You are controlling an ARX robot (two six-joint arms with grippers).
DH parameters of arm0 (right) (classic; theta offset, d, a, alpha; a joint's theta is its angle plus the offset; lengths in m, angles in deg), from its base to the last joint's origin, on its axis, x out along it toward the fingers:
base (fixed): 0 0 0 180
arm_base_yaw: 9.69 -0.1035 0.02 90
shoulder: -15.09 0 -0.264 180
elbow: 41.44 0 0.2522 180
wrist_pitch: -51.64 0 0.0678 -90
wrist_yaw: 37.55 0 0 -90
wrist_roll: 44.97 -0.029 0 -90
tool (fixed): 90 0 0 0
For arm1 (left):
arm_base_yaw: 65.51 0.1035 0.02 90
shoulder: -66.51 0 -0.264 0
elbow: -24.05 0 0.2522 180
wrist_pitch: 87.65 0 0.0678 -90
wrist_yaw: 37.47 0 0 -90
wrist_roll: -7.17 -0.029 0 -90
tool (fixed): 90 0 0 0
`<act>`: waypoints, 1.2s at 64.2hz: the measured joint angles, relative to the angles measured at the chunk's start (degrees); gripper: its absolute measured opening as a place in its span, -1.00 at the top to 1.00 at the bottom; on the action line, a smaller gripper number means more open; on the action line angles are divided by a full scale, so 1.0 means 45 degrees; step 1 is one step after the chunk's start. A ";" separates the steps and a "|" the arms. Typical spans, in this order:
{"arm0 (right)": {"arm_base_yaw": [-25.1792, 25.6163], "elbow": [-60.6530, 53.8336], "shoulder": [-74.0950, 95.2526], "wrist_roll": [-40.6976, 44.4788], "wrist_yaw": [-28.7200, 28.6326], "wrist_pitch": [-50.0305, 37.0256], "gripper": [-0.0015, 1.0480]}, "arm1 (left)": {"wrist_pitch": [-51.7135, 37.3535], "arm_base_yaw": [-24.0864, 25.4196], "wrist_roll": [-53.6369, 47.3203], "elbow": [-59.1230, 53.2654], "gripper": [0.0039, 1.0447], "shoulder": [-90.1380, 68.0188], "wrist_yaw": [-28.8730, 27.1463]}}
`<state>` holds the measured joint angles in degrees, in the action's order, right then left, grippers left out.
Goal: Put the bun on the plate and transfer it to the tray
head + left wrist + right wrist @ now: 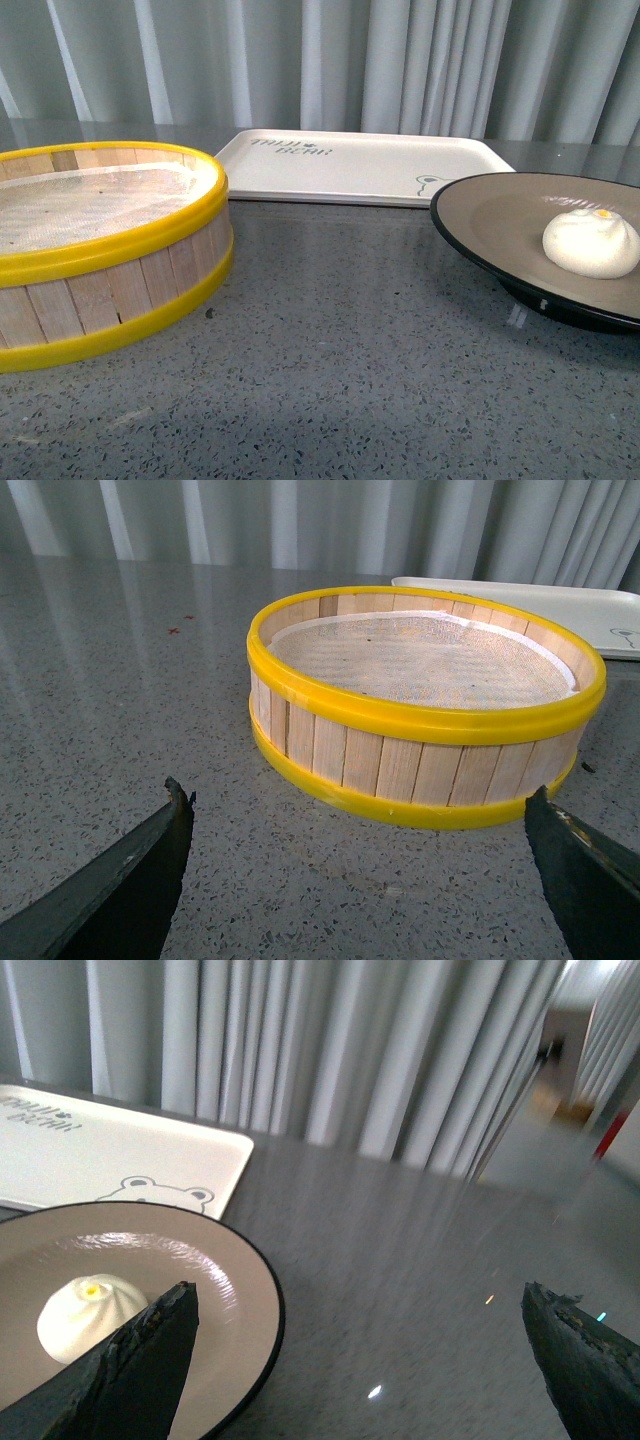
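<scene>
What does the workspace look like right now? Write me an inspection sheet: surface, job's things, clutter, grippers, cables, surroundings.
Surface: grey speckled table, glossy, no spills seen.
Job's things: bun sits on the plate. The plate stands on the table in front of the tray, not on it. The tray holds nothing.
Clutter: yellow-rimmed wooden steamer basket on the robot's left, with only a white mesh liner inside.
Grippers: left gripper open, facing the basket, holding nothing. Right gripper open, beside the plate, holding nothing.
Cables: nothing seen.
Surroundings: pale pleated curtain behind the table. The right wrist view shows a blurred opening past its edge.
</scene>
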<state>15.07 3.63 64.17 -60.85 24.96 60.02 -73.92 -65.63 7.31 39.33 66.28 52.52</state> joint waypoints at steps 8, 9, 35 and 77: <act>0.0413 0.0777 0.0520 -0.4872 -0.1812 0.1996 -0.84 | 0.0000 0.0000 0.0000 0.0000 -0.88 0.0005 0.0000; 0.0423 0.0806 0.0549 -0.5192 -0.1933 0.2147 -0.84 | 0.0000 0.0000 0.0000 0.0005 -0.88 0.0005 0.0000; 0.0447 0.1491 0.2832 -0.9442 -0.2531 0.3468 -0.84 | 0.0000 0.0000 0.0000 0.0000 -0.88 0.0005 0.0000; -0.1957 0.2429 0.6751 -0.9204 -0.3099 0.1676 -0.84 | 0.0000 0.0000 0.0000 0.0000 -0.88 0.0005 0.0000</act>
<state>6.26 14.56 94.55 -102.27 11.02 67.56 -73.92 -65.63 7.31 39.33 66.30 52.52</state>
